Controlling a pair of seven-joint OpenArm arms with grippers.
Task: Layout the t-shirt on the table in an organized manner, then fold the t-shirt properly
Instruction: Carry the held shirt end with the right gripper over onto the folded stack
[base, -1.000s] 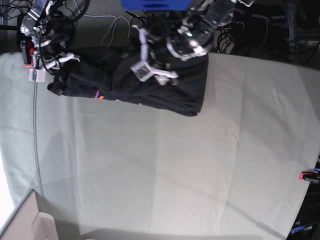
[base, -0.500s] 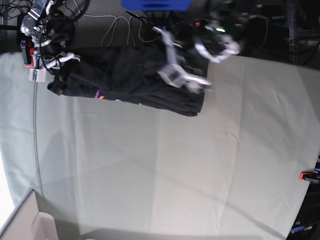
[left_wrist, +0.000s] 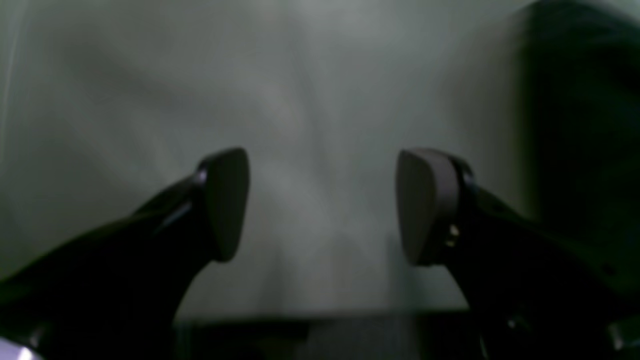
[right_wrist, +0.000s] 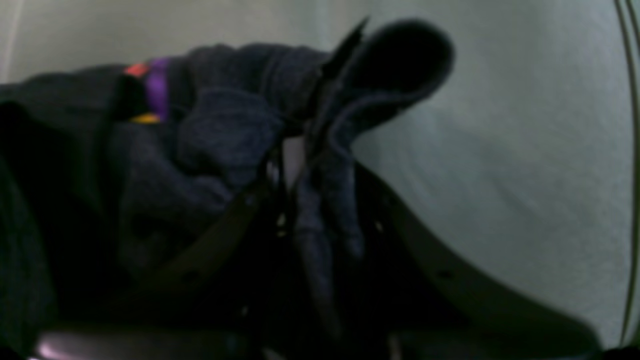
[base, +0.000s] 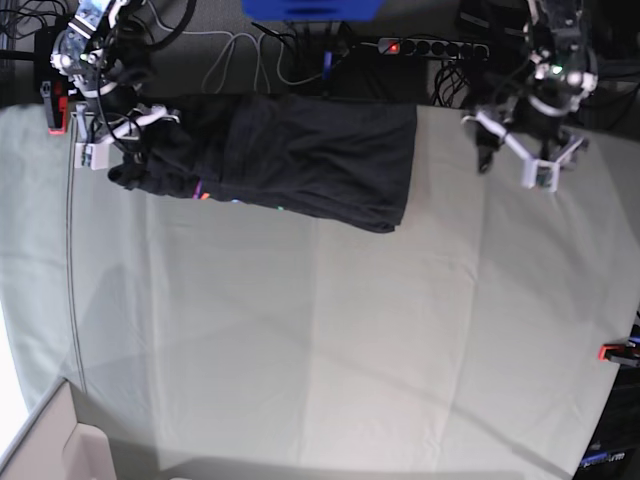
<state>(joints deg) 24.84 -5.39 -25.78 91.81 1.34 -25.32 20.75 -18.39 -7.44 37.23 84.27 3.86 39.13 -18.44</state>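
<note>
In the base view, the soft black cotton t-shirt (base: 290, 160) lay folded in a long strip along the far edge of the wide pale grey-green cloth-covered table (base: 330, 340). The left wrist view showed the left gripper (left_wrist: 322, 205) with its jaws wide apart over bare cloth, holding nothing, the shirt dark at the side. In the right wrist view the right gripper (right_wrist: 295, 180) was clamped on a gathered fold. Laying out appeared done and folding under way.

t-shirt (base: 300, 160) blocks far edge; table (base: 330, 340) centre open
</note>
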